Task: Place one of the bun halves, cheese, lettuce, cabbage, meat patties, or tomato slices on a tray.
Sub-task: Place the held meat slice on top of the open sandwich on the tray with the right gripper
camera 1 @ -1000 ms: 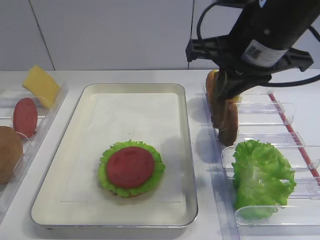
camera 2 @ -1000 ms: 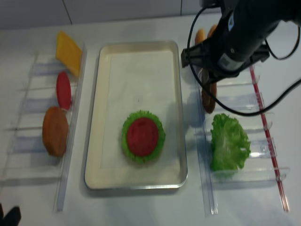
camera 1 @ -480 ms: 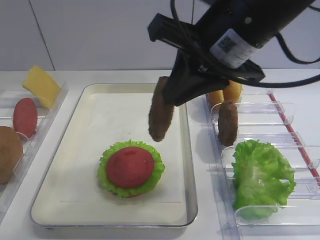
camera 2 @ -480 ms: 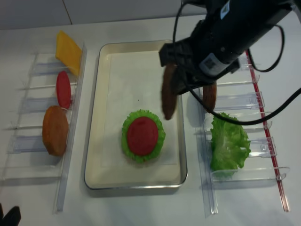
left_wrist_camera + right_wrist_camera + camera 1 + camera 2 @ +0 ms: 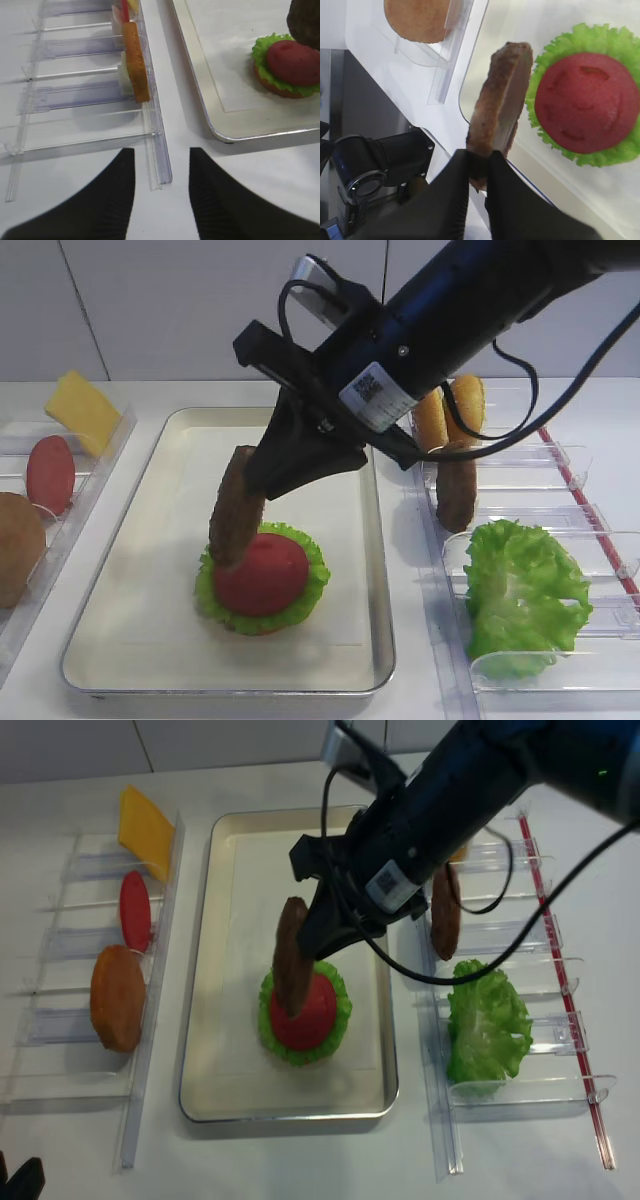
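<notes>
The right arm (image 5: pixel 440 320) is glossy black, looped with black cables (image 5: pixel 520 390), bearing a white QR-code sticker (image 5: pixel 372 395). Both grippers' fingers (image 5: pixel 216 195) are matte black, ribbed.

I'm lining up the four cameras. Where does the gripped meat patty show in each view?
Exterior high: gripped meat patty, left of centre, on edge.
Realsense high: centre.
Right wrist: centre, pinched by the right gripper.
Left wrist: top right corner.
Shared landmark: tomato slice on lettuce.
</notes>
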